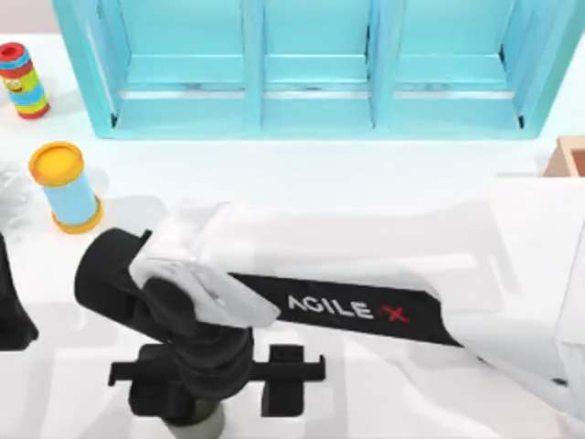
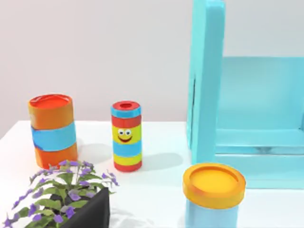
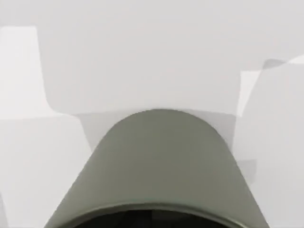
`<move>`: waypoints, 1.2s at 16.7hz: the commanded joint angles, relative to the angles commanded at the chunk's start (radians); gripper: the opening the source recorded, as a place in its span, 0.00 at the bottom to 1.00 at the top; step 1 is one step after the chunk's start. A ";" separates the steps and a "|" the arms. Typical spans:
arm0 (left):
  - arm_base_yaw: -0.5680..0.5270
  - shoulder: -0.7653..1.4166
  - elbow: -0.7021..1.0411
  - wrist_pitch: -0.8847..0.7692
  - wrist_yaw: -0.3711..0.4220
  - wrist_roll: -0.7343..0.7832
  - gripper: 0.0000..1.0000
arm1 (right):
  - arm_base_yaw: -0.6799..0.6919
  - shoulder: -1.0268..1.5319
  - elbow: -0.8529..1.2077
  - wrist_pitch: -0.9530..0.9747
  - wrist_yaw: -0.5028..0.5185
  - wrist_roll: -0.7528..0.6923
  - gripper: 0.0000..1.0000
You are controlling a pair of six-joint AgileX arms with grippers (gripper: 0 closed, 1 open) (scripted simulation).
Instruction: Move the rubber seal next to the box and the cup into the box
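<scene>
My right arm reaches across the table to its front left. Its gripper (image 1: 217, 389) hangs low over the dark olive-green cup (image 1: 197, 424), fingers spread wide on either side of it, open. The cup's wall and rim (image 3: 156, 166) loom very close in the right wrist view. A corner of the tan box (image 1: 569, 155) shows at the right edge. The rubber seal is out of view. My left arm (image 1: 11, 311) stays parked at the left edge.
A turquoise shelf cabinet (image 1: 315, 69) spans the back. A light-blue cylinder with yellow ends (image 1: 66, 186) and a striped smiley toy (image 1: 23, 80) stand at the left. The left wrist view adds an orange-and-blue can (image 2: 52, 130) and a purple-flowered plant (image 2: 66, 199).
</scene>
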 joint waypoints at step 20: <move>0.000 0.000 0.000 0.000 0.000 0.000 1.00 | -0.034 -0.075 -0.054 -0.047 -0.001 -0.032 0.00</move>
